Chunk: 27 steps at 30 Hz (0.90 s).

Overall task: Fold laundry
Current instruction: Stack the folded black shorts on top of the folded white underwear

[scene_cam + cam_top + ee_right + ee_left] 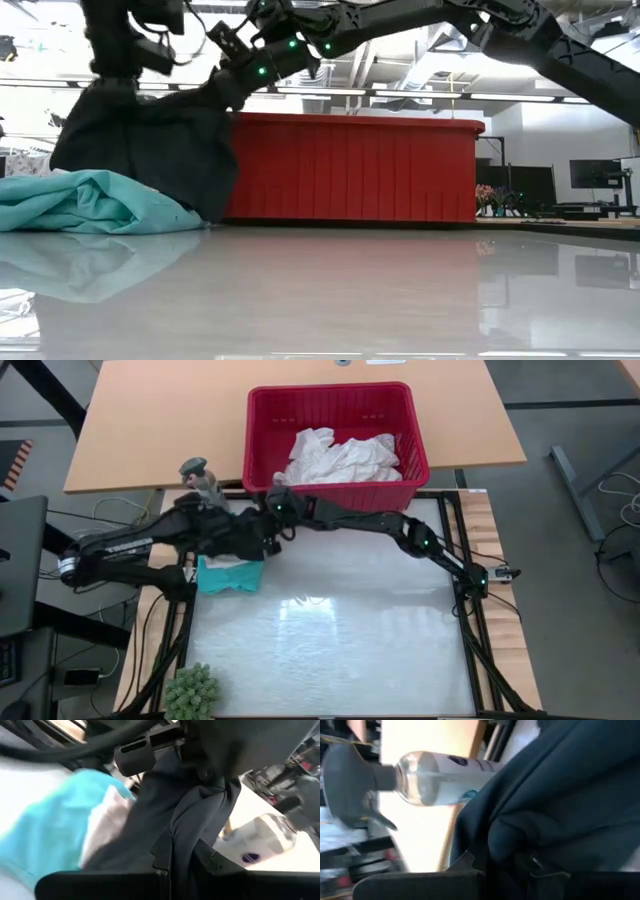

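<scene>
Two tools grip my black garment [150, 140] above the desk's [330, 640] left rear: left tool [222, 528] and right tool [275, 520], both clamped on it. Risk: its hem drags the teal garment [228, 572] below, or swings into the spray bottle [203, 478].

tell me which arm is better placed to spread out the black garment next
Neither alone: the left gripper and right gripper both grip the black garment, lifted above the teal cloth.
</scene>
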### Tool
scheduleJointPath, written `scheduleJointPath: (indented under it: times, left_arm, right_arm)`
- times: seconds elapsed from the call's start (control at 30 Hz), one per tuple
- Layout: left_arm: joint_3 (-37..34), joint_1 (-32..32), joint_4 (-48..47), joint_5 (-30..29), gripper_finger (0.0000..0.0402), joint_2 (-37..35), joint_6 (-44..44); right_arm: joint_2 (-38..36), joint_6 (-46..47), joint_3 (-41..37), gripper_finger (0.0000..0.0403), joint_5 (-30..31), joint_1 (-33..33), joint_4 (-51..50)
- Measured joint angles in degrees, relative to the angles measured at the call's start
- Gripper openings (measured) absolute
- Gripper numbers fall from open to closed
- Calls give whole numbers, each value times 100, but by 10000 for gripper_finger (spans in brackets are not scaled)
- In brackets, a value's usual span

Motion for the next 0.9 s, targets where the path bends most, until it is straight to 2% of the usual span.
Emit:
scheduleJointPath:
  times: [0.23, 0.5, 0.63, 0.73, 0.9]
  left_arm:
    - [-157, -1011, -405, 804, 16, -439, -1691]
    - [-1144, -2071, -35, 2358, 16, -334, -2218]
    - [-1320, -2556, 116, 2431, 16, -290, -2825]
    - [-1303, -2772, 159, 2389, 16, -317, -3196]
    - [-1186, -3043, 200, 2932, 16, -306, -3521]
  right_arm:
    - [5, 677, 0, 56, -258, 333, -181]
    - [128, 931, -4, 96, -442, 685, -355]
    - [118, 1096, 0, 119, -638, 802, -558]
    - [118, 1384, 0, 142, -1113, 856, -772]
    - [111, 1535, 0, 185, -1379, 870, -1226]
